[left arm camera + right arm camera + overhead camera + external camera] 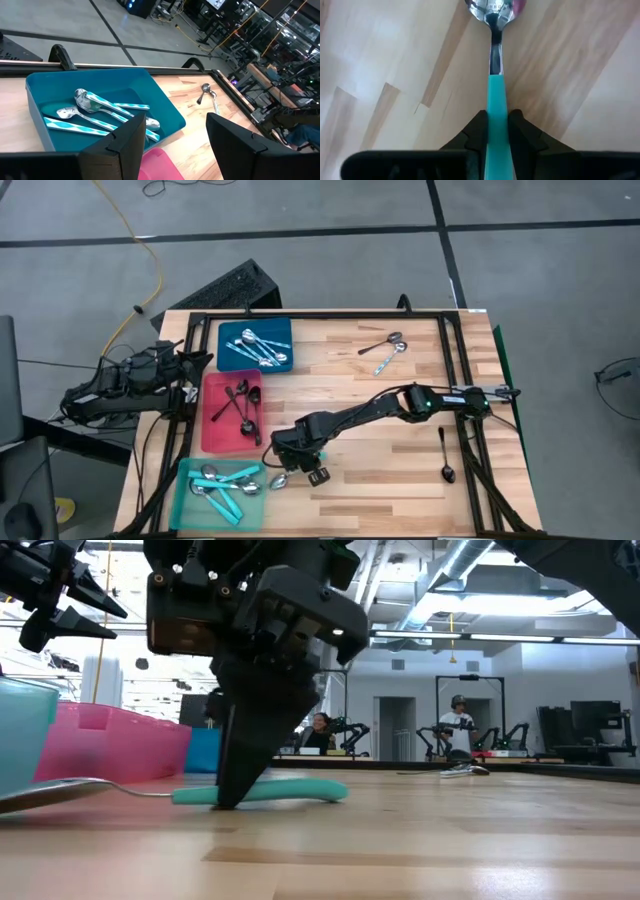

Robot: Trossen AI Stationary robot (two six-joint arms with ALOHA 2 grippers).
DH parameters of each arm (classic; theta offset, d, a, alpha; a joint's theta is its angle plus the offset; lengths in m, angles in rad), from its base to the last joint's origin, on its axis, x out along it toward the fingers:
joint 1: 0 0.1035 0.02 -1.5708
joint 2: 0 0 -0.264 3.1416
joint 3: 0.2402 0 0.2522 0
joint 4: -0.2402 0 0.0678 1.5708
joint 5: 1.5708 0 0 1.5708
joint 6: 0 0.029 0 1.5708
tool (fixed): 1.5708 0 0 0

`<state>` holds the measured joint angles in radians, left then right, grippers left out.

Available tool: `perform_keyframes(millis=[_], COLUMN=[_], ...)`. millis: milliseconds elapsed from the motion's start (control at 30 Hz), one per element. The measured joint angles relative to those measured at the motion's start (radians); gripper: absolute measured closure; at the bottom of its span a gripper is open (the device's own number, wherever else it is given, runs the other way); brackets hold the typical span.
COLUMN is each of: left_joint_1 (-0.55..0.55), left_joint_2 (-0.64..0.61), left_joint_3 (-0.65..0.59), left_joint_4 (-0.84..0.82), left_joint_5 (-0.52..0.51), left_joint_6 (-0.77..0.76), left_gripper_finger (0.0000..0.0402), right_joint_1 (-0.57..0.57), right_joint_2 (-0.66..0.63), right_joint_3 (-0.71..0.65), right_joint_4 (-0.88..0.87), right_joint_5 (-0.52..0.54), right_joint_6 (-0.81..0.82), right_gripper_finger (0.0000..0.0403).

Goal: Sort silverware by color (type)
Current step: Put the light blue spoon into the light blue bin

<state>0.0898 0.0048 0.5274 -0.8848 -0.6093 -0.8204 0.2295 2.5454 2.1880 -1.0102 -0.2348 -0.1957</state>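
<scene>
A spoon with a turquoise handle [290,791] and a silver bowl [492,7] lies on the wood just right of the teal tray [182,502]. My right gripper [297,463] stands over it, shut on the handle. The teal tray holds several turquoise-handled spoons [222,483]. Black spoons [246,410] lie in the red tray [213,435], shiny silver ones [100,112] in the blue tray [228,335]. My left gripper [172,145] hangs open above the table's left edge, near the blue tray, with nothing between its fingers. My right gripper pinches the turquoise handle [496,102] between its two fingers [475,131], near the end where it meets the metal neck. The fingers come steeply from above and lie across the handle. The spoon stays level at the table top, its bowl toward the teal tray.
Three spoons lie loose on the wood: a dark one [382,343] and a silver one [390,358] at the far right, and a black one [446,456] near the right edge. A black frame [462,370] rims the table. People show in the room behind [458,720].
</scene>
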Motion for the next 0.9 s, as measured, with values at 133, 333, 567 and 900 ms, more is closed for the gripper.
perform_keyframes(millis=[133,333,567,900], left_joint_1=[0.000,0.000,0.000,0.000], left_joint_2=[0.000,0.000,0.000,0.000], left_joint_3=[0.000,0.000,0.000,0.000], left_joint_4=[0.000,0.000,0.000,0.000], left_joint_5=[0.000,-0.002,-0.005,-0.005], left_joint_6=[0.000,0.000,0.000,-0.005], left_gripper_finger=[0.0207,0.0207,0.0207,0.0207], right_joint_1=[0.003,0.004,0.005,-0.008], right_joint_2=[0.000,0.000,-0.001,-0.001], right_joint_3=[0.000,0.000,0.000,0.000], right_joint_4=[-0.031,-0.078,-0.099,-0.114], right_joint_5=[0.000,0.003,0.032,0.075], right_joint_6=[0.057,0.109,0.147,0.303], right_gripper_finger=[0.0319,0.0319,0.0319,0.0319])
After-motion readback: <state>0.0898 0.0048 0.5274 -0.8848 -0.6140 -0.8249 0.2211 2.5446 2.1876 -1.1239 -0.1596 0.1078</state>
